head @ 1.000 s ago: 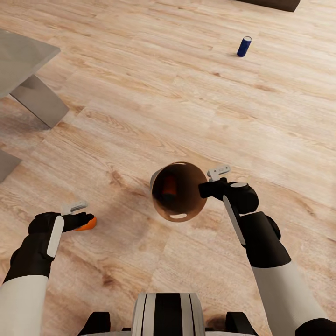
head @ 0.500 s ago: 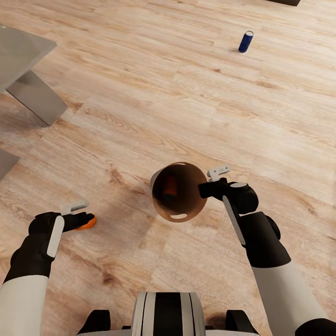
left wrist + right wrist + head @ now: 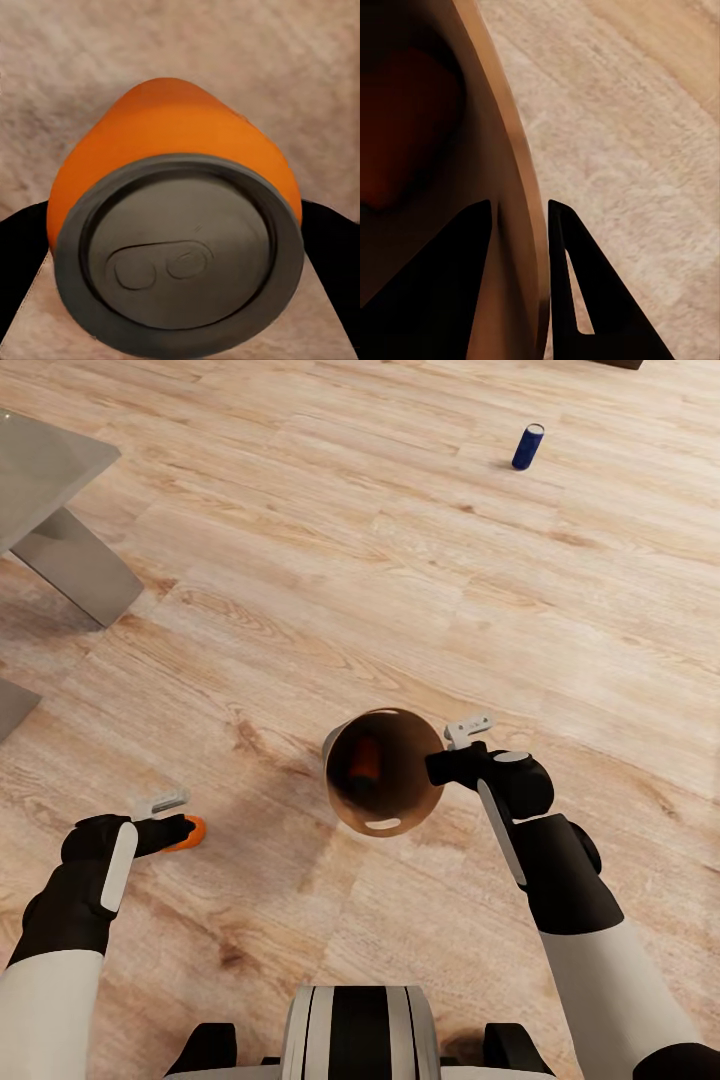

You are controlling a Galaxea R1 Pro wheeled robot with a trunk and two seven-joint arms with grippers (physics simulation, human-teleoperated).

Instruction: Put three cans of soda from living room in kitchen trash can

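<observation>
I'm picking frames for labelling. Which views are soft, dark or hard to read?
Head view: sharp, evenly lit, soft shadow beside the round grey bin with coppery inside. Left wrist view: orange drink can with grey top looms large, floor behind blurred. Right wrist view: bin's inside is dim; the pincer fingers show as black silhouettes astride the rim.

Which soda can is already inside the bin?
The orange can lying in the brown bin. The other orange can is in the left gripper; the blue can stands far off.

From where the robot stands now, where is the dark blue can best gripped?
The dark blue drink can with a grey top stands about upright on the pale wooden floor, apart from everything. Probably grip its round side at mid-height, coming level from the robot's near side.
</observation>
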